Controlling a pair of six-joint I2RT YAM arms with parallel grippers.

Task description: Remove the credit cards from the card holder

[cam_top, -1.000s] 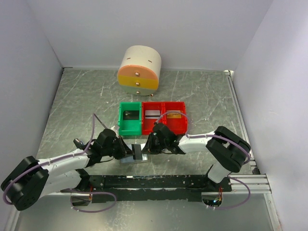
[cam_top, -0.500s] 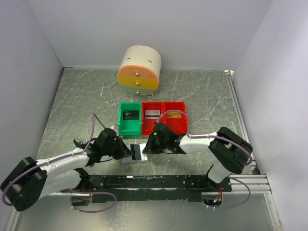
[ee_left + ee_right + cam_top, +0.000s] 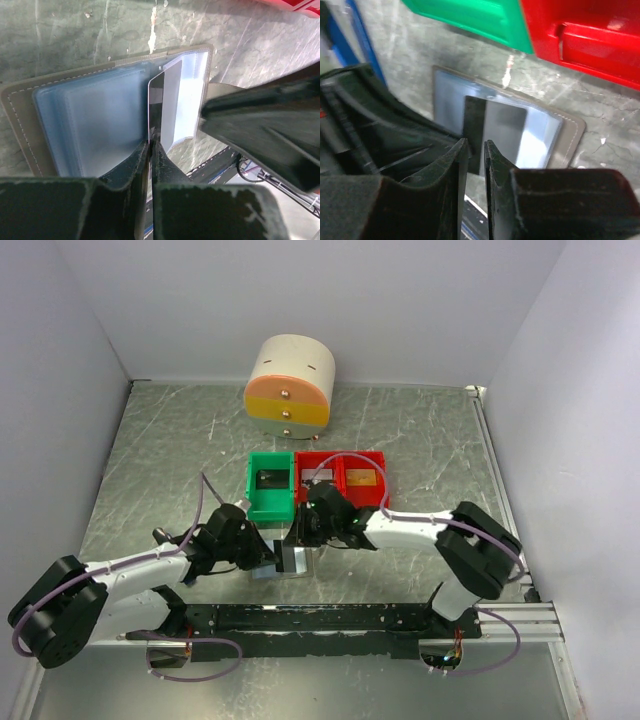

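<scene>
The card holder [image 3: 296, 568] lies open on the table between my two grippers. The left wrist view shows its grey-brown cover [image 3: 22, 115] and pale blue pockets. My left gripper [image 3: 150, 144] is shut on the near edge of a silvery credit card with a black stripe [image 3: 170, 100], which stands partly out of a pocket. The card [image 3: 505, 125] and holder [image 3: 570, 135] also show in the right wrist view. My right gripper [image 3: 476, 145] hovers just above the card, its fingers a narrow gap apart and empty. In the top view the left gripper [image 3: 268, 555] and right gripper [image 3: 300, 533] almost meet.
A green bin [image 3: 270, 487] and two red bins [image 3: 318, 480] stand just behind the holder, with cards inside. A round drawer unit [image 3: 289, 387] stands further back. The black mounting rail [image 3: 320, 618] runs along the near edge.
My right gripper has moved up and slightly away from me, staying over the holder near the bins. My left gripper has stayed in place and still grips at the holder.
</scene>
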